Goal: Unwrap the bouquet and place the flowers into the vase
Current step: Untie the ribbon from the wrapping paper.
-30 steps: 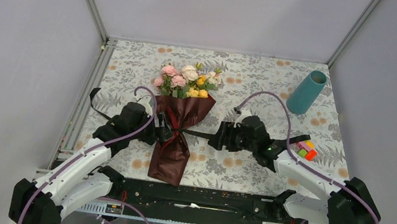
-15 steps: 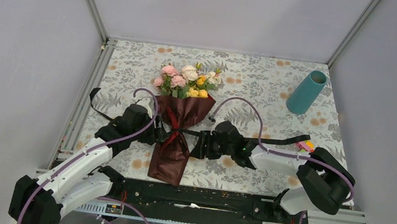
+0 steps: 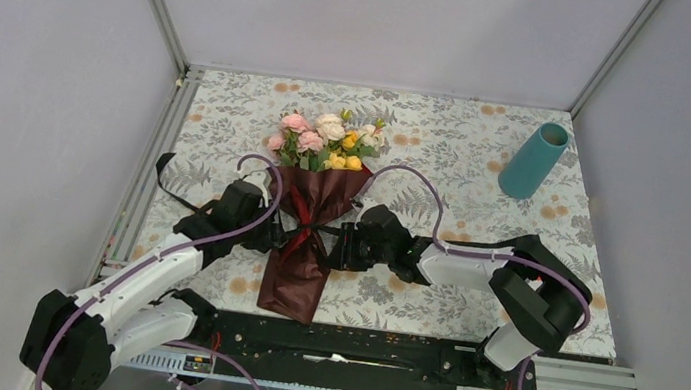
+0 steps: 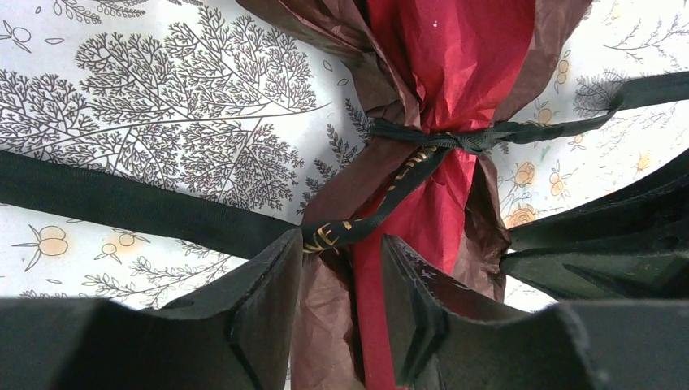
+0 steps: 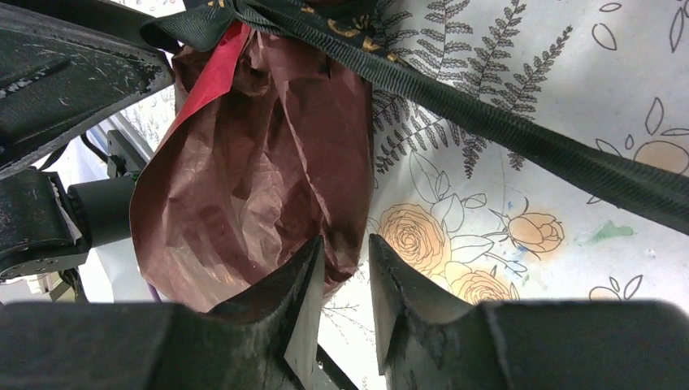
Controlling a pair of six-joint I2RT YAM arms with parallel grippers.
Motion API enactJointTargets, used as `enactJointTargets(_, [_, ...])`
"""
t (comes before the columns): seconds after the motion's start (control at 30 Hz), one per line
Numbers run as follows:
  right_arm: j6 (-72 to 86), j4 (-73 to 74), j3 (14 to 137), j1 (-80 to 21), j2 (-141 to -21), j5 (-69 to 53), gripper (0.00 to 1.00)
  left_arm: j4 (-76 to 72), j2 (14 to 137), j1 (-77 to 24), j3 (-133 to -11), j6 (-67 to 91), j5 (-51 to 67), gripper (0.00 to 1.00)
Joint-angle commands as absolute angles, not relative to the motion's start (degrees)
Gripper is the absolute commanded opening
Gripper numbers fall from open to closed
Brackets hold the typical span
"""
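The bouquet (image 3: 302,250) lies mid-table in maroon paper, its flowers (image 3: 323,140) pointing to the far side. A black ribbon (image 4: 122,203) is knotted (image 4: 455,140) round its waist. My left gripper (image 3: 284,235) is at the waist from the left; in the left wrist view the gripper (image 4: 341,244) is half open, with maroon and red paper in the gap. My right gripper (image 3: 340,245) comes in from the right. In the right wrist view this gripper (image 5: 345,248) is narrowly open at the paper's (image 5: 252,162) edge, with tablecloth in the gap. The teal vase (image 3: 534,160) stands upright far right.
The ribbon's left tail (image 3: 175,195) runs toward the metal rail (image 3: 147,179) at the table's left edge. Its right tail (image 5: 520,142) crosses the flowered tablecloth beneath the right arm. My left arm's finger (image 5: 73,81) shows close in the right wrist view. Grey walls enclose the table.
The right arm has moved a little left and down, closer to the bouquet's waist. Both grippers have narrowed. The left arm has barely moved.
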State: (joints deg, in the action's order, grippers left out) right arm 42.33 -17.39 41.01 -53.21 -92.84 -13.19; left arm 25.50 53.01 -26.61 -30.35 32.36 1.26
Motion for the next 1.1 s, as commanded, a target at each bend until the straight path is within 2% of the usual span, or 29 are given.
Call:
enactJointTargets(0.0, [42.15,-19.54,44.07,-53.68,-94.33,-14.14,0.32,21.23,54.12,-26.89,-30.04,31.12,0.18,0.42])
enactJointTargets(0.2, [40.36,-18.66,44.30,-53.69,-94.59,-12.84,0.11,20.21,55.54,-26.89,-29.76,30.42,0.28,0.17])
enactJointTargets(0.33, [38.32,-17.35,44.27,-53.70,-93.88,-12.13,0.00,17.69,55.65,-27.35,-28.61,29.99,3.61,0.08])
enactJointTargets(0.63, [27.91,-3.80,46.59,-52.92,-89.15,-5.29,0.00,15.28,56.83,-30.61,-27.91,30.24,7.77,0.00])
enactJointTargets(0.87, [25.23,-0.99,43.88,-46.84,-84.49,-6.31,0.00,11.38,56.38,-33.39,-26.06,31.28,12.03,0.00])
enactJointTargets(1.0, [23.74,1.75,44.58,-44.61,-83.48,-7.24,0.00,7.64,57.06,-33.79,-24.74,32.42,15.93,0.18])
enactJointTargets(1.07, [23.29,2.84,45.35,-44.55,-83.34,-7.64,0.07,7.09,56.00,-33.83,-25.01,33.05,16.03,0.36])
